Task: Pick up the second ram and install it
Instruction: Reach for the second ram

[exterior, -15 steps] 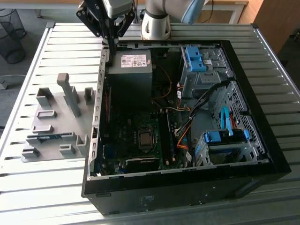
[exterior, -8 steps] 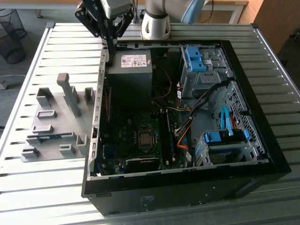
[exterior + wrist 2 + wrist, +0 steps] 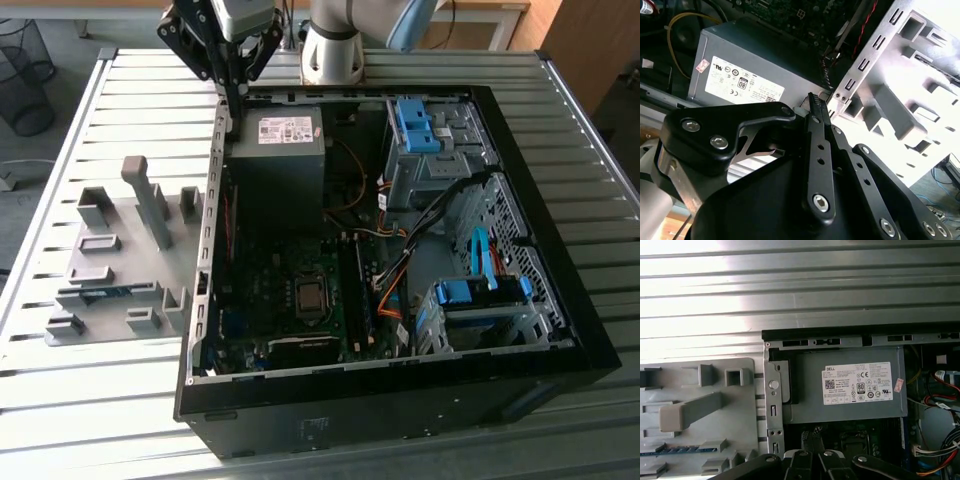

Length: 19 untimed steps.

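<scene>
On the exterior view's left of the computer case (image 3: 400, 425), a matte grey holder (image 3: 125, 270) of blocky moulded posts and slots lies on the ribbed metal bench (image 3: 100, 400). The second ram (image 3: 97, 293), a thin flat blue stick with a row of dark chips, rests edge-up in one of the holder's slots, just outside the case's left wall. It has not been lifted, so both the pick and the install are left to do.

The end effector (image 3: 238, 108) hangs over the case's far left corner, well apart from the stick. Its slim black fingers are pressed together at the tips and carry nothing, as the second wrist view makes plain.

Inside the case, next to that corner, sits the boxy grey steel power supply (image 3: 285, 160) with a white label. Nearer the case's front lies the dark motherboard (image 3: 270, 300). Along the case's right wall stand perforated metal drive cages (image 3: 480, 310) with glossy blue plastic latches.
</scene>
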Motion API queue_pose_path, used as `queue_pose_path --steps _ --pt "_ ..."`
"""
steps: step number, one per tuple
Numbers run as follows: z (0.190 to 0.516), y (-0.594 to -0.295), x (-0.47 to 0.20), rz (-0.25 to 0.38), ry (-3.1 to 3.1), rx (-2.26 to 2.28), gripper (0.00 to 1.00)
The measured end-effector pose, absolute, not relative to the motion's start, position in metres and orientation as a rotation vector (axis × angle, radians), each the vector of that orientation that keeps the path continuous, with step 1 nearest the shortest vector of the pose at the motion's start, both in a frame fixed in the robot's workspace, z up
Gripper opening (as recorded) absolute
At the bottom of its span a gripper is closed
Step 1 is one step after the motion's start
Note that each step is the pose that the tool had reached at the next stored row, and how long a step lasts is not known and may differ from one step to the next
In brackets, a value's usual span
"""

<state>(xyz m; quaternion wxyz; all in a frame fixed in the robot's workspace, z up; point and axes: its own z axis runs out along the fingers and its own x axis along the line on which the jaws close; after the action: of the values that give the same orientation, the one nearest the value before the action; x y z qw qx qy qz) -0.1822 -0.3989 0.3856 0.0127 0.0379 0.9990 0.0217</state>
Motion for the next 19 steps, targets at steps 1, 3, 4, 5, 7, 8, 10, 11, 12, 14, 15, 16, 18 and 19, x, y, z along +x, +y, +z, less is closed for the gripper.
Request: queue_pose_path --steps 1,3,4,5,7,8,10,11,12,14,15,16,18,19 --pt "0.3855 -0.3989 -0.1824 0.068 3.113 0.118 0.11" --pt "0.3853 -0.3989 -0.1831 0.068 3.113 0.118 0.11" --pt "0.3852 -0.3989 -0.1834 0.068 3.113 0.118 0.11" --pt "0.3851 -0.3989 -0.1837 0.068 3.113 0.118 0.11" --pt "0.3849 -0.3989 -0.1843 0.068 3.113 0.118 0.11" --pt "0.3848 -0.3989 -0.1845 0.068 3.113 0.118 0.11" --pt "0.3846 -0.399 -0.1851 0.068 3.113 0.118 0.11" --pt "0.3845 -0.3989 -0.1854 0.068 3.114 0.118 0.11" --pt "0.3844 -0.3989 -0.1856 0.068 3.114 0.118 0.11" --pt "0.3842 -0.399 -0.1861 0.068 3.114 0.118 0.11" --pt "0.3841 -0.399 -0.1864 0.067 3.114 0.118 0.11" --pt "0.384 -0.3989 -0.1866 0.067 3.114 0.118 0.11" --pt "0.3837 -0.399 -0.187 0.067 3.114 0.118 0.11" --pt "0.3836 -0.399 -0.1872 0.067 3.114 0.118 0.11"
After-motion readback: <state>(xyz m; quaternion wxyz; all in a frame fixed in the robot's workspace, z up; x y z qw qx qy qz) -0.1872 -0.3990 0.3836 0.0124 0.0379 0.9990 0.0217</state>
